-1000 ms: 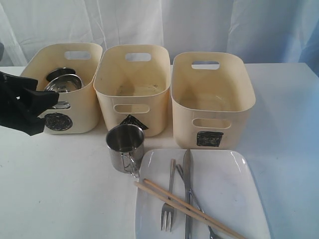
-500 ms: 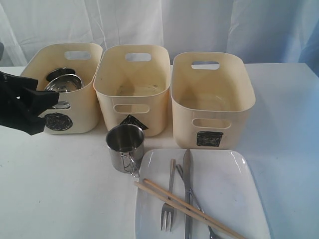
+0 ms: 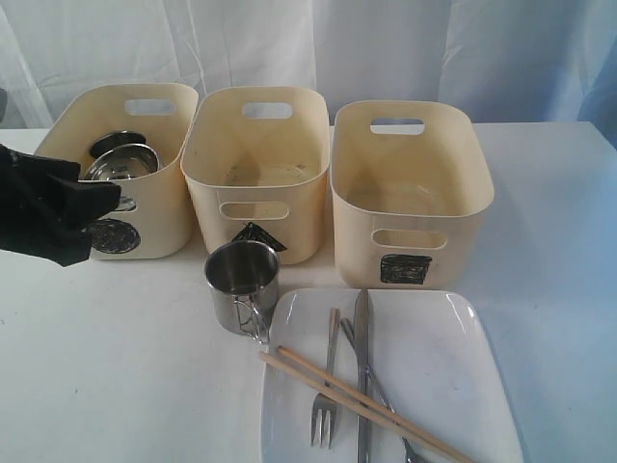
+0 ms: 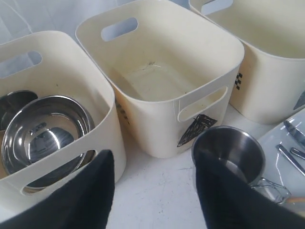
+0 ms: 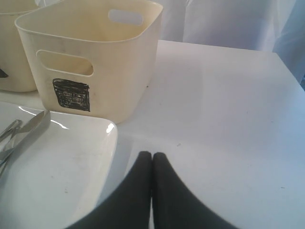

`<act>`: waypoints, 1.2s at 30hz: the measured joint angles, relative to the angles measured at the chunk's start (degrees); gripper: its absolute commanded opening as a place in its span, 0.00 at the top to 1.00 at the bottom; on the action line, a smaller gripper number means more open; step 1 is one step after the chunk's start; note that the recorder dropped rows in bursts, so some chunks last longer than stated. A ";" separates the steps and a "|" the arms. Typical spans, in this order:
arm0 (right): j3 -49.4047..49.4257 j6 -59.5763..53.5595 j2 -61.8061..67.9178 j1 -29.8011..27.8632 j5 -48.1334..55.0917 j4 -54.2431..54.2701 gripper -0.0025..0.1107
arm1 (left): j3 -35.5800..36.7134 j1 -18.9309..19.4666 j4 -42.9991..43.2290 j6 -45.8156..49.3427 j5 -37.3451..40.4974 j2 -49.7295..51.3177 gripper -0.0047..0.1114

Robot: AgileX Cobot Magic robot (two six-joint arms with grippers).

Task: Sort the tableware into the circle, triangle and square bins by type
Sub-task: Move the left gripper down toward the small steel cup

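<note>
Standing in a row in the exterior view are the circle bin with steel bowls inside, the triangle bin and the square bin, with a steel mug upright before the triangle bin, just beside the white plate bearing fork, knife and chopsticks. The left wrist view shows the left gripper spread wide with nothing between its fingers, near the steel mug. The right wrist view shows the right gripper pinched together, empty, over the table beside the white plate.

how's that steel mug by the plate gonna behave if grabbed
The steel mug looks rigid and thin-walled, so probably light. Its polished side may slip between jaws. Upright on a flat base, it likely slides rather than tips if pushed.
</note>
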 measured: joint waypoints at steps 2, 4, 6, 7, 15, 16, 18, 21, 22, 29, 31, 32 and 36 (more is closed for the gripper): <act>0.00 0.00 0.00 0.00 0.00 0.00 0.98 | 0.04 0.00 -0.36 0.08 -1.02 0.00 0.47; 0.00 0.00 0.00 0.65 0.00 0.00 0.98 | 0.29 0.00 -0.63 0.08 -2.51 0.00 0.47; 0.00 0.00 0.00 1.77 0.00 0.00 0.98 | 0.96 -0.26 -1.60 0.96 -2.91 0.00 0.47; 0.00 0.00 0.00 2.49 0.00 0.00 0.98 | 1.59 -0.72 -2.64 2.37 -2.71 0.00 0.47; 0.00 0.00 0.00 3.91 0.00 0.00 0.98 | 2.68 -3.34 -10.51 12.16 -1.77 1.08 0.47; 0.00 0.00 0.00 3.91 0.00 0.00 0.98 | 2.92 -3.34 -11.06 12.37 -1.52 1.59 0.47; 0.00 0.00 0.00 3.81 0.00 0.00 0.98 | 3.17 -3.34 -13.22 12.89 -1.11 3.09 0.47; 0.00 0.00 0.00 3.71 0.00 0.00 0.98 | 3.38 -3.34 -19.42 15.86 -2.75 6.75 0.47; 0.00 0.00 0.00 3.71 0.00 0.00 0.98 | 3.38 -3.34 -21.12 16.93 -3.52 7.49 0.47; 0.00 0.00 0.00 3.71 0.00 0.00 0.98 | 3.38 -3.34 -38.29 30.18 -7.55 16.12 0.47; 0.00 0.00 0.00 3.71 0.00 0.00 0.98 | 3.27 -3.34 -41.22 32.05 -8.96 17.52 0.47; 0.00 0.00 0.00 3.71 0.00 0.00 0.98 | 2.41 -3.34 -43.46 33.50 -10.23 19.11 0.47; 0.00 0.00 0.00 3.71 0.00 0.00 0.98 | -1.48 -3.34 -45.16 34.65 -11.20 24.35 0.47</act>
